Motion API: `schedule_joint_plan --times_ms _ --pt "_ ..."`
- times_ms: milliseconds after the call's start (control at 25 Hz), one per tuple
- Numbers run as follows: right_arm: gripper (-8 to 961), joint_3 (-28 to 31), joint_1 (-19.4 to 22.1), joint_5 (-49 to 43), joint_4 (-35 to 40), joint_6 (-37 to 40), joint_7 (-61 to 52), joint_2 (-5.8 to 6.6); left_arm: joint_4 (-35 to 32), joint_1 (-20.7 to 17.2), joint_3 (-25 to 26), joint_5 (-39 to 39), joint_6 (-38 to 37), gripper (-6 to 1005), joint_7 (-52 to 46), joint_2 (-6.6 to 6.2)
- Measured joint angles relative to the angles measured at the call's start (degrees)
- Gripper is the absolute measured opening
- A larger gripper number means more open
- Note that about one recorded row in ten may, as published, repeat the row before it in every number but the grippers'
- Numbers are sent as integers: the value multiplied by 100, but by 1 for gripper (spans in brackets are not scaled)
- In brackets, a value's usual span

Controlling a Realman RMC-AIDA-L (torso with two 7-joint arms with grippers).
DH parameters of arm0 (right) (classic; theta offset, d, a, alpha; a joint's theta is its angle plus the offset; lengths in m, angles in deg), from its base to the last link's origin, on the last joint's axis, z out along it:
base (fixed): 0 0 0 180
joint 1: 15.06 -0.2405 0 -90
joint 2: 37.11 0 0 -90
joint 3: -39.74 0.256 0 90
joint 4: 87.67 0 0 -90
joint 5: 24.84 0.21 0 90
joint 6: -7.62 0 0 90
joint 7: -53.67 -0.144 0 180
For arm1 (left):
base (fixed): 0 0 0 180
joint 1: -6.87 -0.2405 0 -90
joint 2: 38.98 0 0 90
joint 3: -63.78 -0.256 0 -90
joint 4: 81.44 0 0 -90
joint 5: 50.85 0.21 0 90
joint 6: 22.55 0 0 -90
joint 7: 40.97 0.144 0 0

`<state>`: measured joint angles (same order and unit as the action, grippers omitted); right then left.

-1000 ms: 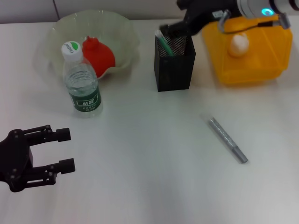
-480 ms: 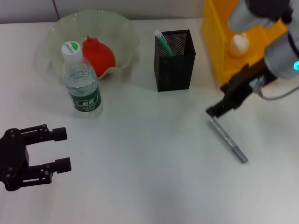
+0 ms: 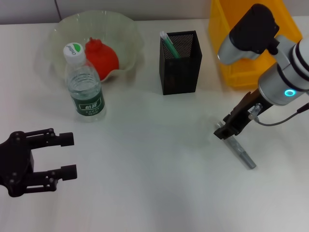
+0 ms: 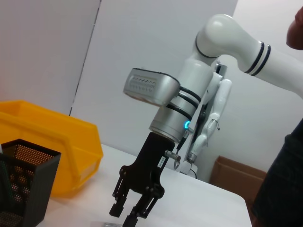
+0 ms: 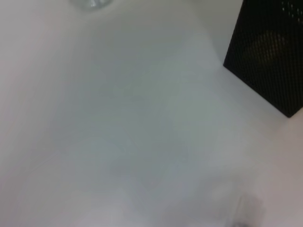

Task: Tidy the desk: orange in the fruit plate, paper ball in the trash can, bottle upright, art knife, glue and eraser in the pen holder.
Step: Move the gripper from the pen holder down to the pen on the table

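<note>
The grey art knife (image 3: pixel 243 154) lies on the white desk, right of centre. My right gripper (image 3: pixel 225 131) is down at the knife's far end, jaws open; it also shows in the left wrist view (image 4: pixel 134 211). The black mesh pen holder (image 3: pixel 180 67) stands behind it with a green-and-white stick (image 3: pixel 169 46) inside. The bottle (image 3: pixel 86 89) stands upright. The red-orange fruit (image 3: pixel 102 57) lies in the clear fruit plate (image 3: pixel 62 30). The paper ball is hidden behind my right arm. My left gripper (image 3: pixel 72 155) is open and empty at the front left.
The yellow trash bin (image 3: pixel 231 58) stands at the back right, also seen in the left wrist view (image 4: pixel 52 142). The pen holder (image 5: pixel 270 56) and the bottle's base (image 5: pixel 90 4) show in the right wrist view. The bottle stands just in front of the plate.
My right arm has swung from above the pen holder, past the yellow bin, down to the far end of the art knife. My left gripper has barely shifted.
</note>
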<state>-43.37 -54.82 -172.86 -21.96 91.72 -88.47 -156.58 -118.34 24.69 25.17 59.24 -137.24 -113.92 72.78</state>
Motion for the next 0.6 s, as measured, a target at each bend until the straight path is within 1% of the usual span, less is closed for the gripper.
schedule_joint_plan --times_ms 200,400,520,600 --pt "604 -36 -42 -3 -219 -132 -10 -7 -17 60 -68 4 4 738 1 1" --pt "443 -39 -66 -6 -356 -185 -19 -4 -18 89 -93 4 18 739 1 -1" --pt "303 -39 -81 -11 -450 -211 -18 0 -18 104 -94 4 21 739 2 -3" --pt "303 -39 -82 -14 -461 -213 -18 3 -18 105 -94 4 22 739 3 -4"
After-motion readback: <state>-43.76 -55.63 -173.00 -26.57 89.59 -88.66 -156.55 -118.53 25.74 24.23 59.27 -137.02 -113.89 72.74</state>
